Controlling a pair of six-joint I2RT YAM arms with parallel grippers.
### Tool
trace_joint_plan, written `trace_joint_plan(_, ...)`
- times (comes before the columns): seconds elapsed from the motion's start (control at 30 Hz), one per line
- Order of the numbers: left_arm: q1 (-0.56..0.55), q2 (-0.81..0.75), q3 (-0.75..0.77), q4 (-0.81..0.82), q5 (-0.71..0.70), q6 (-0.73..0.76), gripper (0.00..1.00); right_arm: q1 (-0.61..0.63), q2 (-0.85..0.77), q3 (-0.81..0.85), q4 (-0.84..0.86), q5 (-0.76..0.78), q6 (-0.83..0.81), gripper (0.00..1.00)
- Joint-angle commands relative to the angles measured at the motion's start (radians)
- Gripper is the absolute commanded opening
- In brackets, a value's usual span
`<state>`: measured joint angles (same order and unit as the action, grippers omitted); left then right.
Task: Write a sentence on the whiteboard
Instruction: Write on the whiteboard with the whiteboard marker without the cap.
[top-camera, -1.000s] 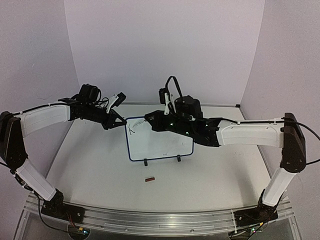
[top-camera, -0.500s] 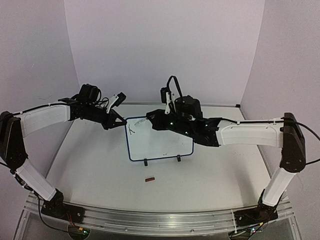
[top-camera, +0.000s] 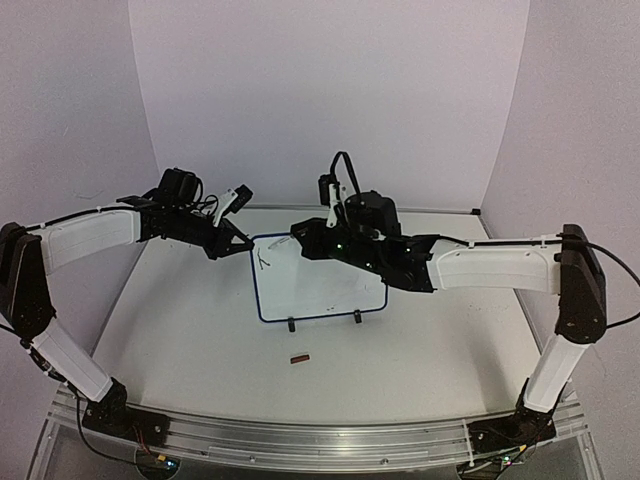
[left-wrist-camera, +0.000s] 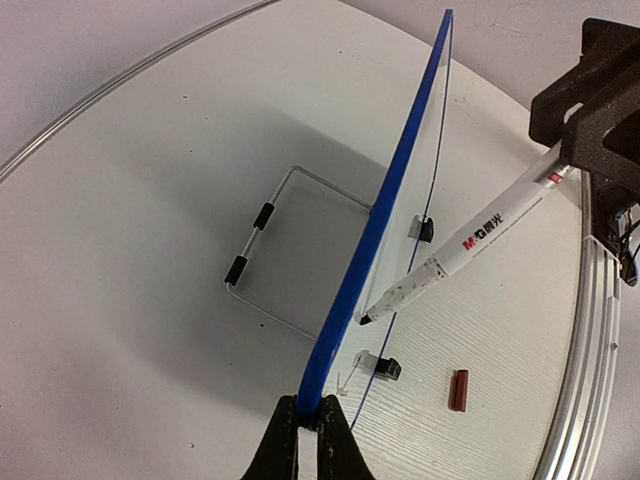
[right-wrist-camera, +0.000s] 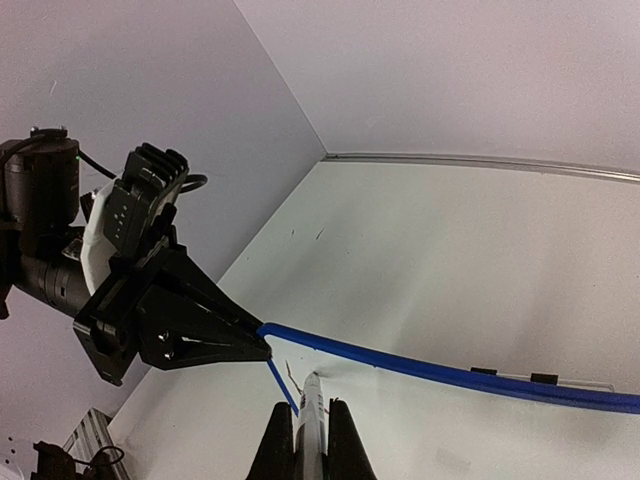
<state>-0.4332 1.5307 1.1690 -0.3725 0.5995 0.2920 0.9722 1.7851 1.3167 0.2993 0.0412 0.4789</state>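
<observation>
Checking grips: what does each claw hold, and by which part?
The left claw pinches the whiteboard at its upper corner; the right claw grips the marker by its rear.

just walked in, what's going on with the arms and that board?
The left gripper is shut on the upper left corner of the whiteboard, steadying it upright. The right gripper holds a white marker with its tip at the board face near that corner. Only a few small strokes of the sentence show there; it has barely begun. A small brown piece lies on the table in front.
</observation>
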Motion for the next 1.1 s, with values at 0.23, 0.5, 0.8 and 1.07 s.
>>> trace_joint_plan(0.23,-0.013,0.006,-0.009,-0.051,-0.058,0.062,0.0,0.001,0.034,0.014,-0.002,0.014,-0.001,0.0)
trace_joint_plan(0.5,-0.015,0.004,-0.009,-0.051,-0.059,0.063,0.0,0.001,0.047,0.0,-0.015,0.007,0.012,0.0)
trace_joint_plan(0.8,-0.015,0.004,-0.008,-0.052,-0.062,0.062,0.0,0.001,0.062,-0.007,-0.022,0.005,0.022,0.0)
trace_joint_plan(1.07,-0.017,0.004,-0.008,-0.053,-0.063,0.062,0.0,0.0,0.059,-0.005,-0.023,-0.007,0.023,0.0)
